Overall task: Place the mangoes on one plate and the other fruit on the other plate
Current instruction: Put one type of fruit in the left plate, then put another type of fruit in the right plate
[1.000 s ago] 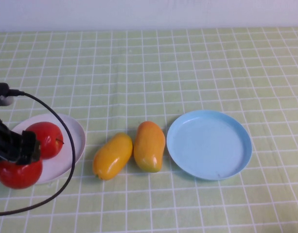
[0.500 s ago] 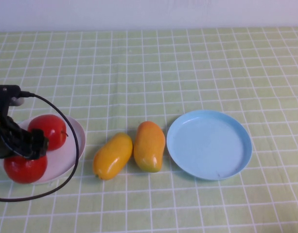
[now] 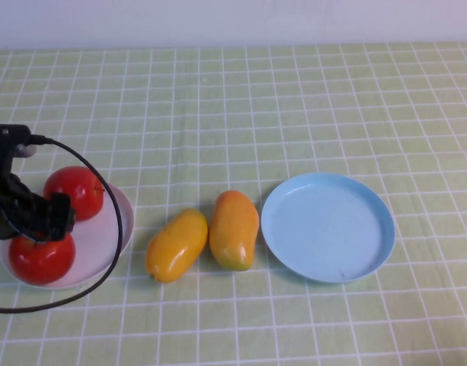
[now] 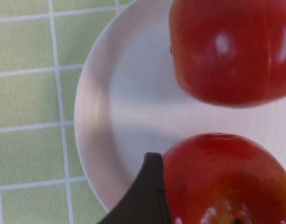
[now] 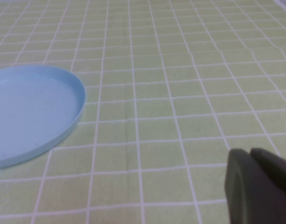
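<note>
Two red apples lie on the white plate (image 3: 105,235) at the table's left: one at the far side (image 3: 73,192), one at the near side (image 3: 41,258). My left gripper (image 3: 31,225) hangs right over the near apple (image 4: 222,182), open. One dark finger (image 4: 149,191) stands beside that apple, which rests on the plate (image 4: 129,102). A yellow mango (image 3: 177,244) and an orange mango (image 3: 234,229) lie side by side on the cloth mid-table. Right of them sits the light blue plate (image 3: 328,226), holding nothing. My right gripper (image 5: 259,186) is shut, low over the cloth right of the blue plate (image 5: 31,107).
A green checked cloth (image 3: 294,107) covers the whole table. The left arm's black cable (image 3: 103,274) loops over the near rim of the white plate. The right arm does not show in the high view.
The left gripper has lowered the near apple from above the plate's near edge onto the white plate. The far apple shifted slightly farther back.
</note>
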Available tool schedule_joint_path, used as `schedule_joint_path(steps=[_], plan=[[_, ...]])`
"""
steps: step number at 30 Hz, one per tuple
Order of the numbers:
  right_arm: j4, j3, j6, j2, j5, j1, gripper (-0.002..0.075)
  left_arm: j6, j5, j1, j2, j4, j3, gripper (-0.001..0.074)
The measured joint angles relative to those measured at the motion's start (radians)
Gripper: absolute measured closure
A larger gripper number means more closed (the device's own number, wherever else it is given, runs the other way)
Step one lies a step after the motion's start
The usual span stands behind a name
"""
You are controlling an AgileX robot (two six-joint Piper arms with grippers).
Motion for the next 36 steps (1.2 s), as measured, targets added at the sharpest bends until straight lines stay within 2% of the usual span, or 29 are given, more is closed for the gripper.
schedule_joint_path(steps=[5, 8, 10, 14, 15, 17, 20, 27, 36], plan=[[0.0, 0.0, 0.0, 0.0, 0.0, 0.0, 0.0743, -0.006, 0.004, 0.0, -0.062, 0.003, 0.0, 0.0074], [0.0, 0.0, 0.0, 0.0, 0.0, 0.0, 0.0743, -0.006, 0.017, -0.006, -0.165, 0.003, 0.004, 0.0136], [0.0, 0.0, 0.0, 0.0, 0.0, 0.0, 0.0743, -0.007, 0.041, -0.006, -0.26, 0.003, 0.019, 0.0242], [0.0, 0.0, 0.0, 0.0, 0.0, 0.0, 0.0743, -0.008, 0.129, -0.006, -0.49, 0.01, 0.044, 0.0589], [0.0, 0.0, 0.0, 0.0, 0.0, 0.0, 0.0743, -0.008, 0.146, -0.006, -0.535, 0.012, 0.049, 0.0638], [0.0, 0.0, 0.0, 0.0, 0.0, 0.0, 0.0743, -0.008, 0.183, -0.006, -0.644, 0.016, 0.062, 0.0692], [0.0, 0.0, 0.0, 0.0, 0.0, 0.0, 0.0743, -0.008, 0.225, -0.006, -0.793, 0.017, 0.089, 0.0719], [0.0, 0.0, 0.0, 0.0, 0.0, 0.0, 0.0743, -0.008, 0.307, -0.006, -1.089, 0.038, 0.21, 0.073], [0.0, 0.0, 0.0, 0.0, 0.0, 0.0, 0.0743, -0.039, 0.399, -0.006, -1.183, 0.069, 0.28, 0.0731]])
